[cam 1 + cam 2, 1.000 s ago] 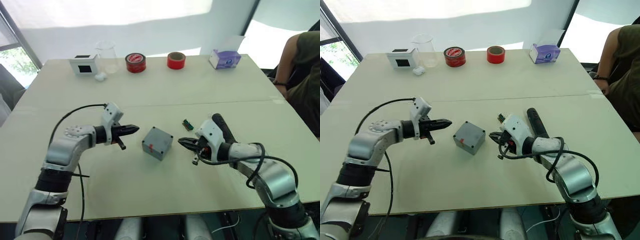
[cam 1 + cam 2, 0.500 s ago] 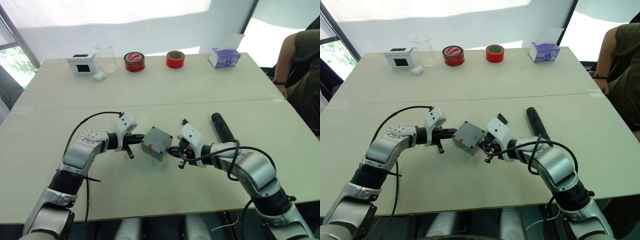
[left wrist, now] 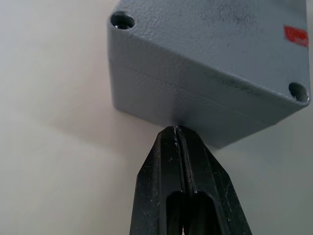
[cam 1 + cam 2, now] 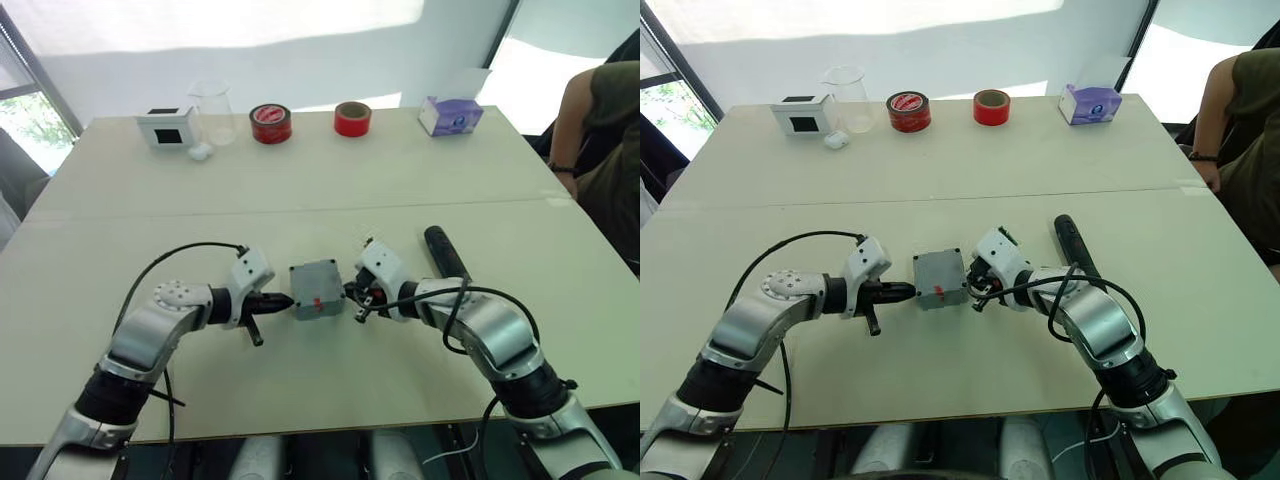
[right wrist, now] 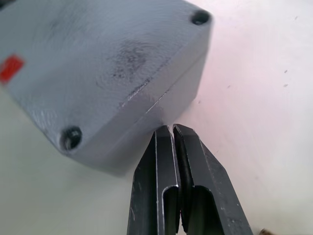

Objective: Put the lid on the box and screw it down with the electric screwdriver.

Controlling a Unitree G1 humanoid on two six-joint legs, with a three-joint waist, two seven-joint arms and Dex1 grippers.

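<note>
Both grippers have closed in on the box since a second ago, and the box has turned from skewed to roughly square with the table edge.

Left gripper (image 4: 284, 299) has its fingers pressed together, tips touching the box (image 4: 318, 289) on its left wall; right gripper (image 4: 350, 292) likewise pressed together, tips against the opposite wall, so the box sits pinned between the two. Box is on the near half of the table (image 4: 400, 180), just this side of the seam, lid (image 4: 938, 265) already seated on it, corner screw holes visible in the wrist views, red mark on the near wall. Electric screwdriver (image 4: 442, 252) lies flat just right of the right gripper, untouched. Far edge carries a white box (image 4: 165, 127), beaker (image 4: 212, 111), two red tape rolls (image 4: 271, 123), tissue pack (image 4: 450, 115), all well apart from the work. Person seated at the right edge.
</note>
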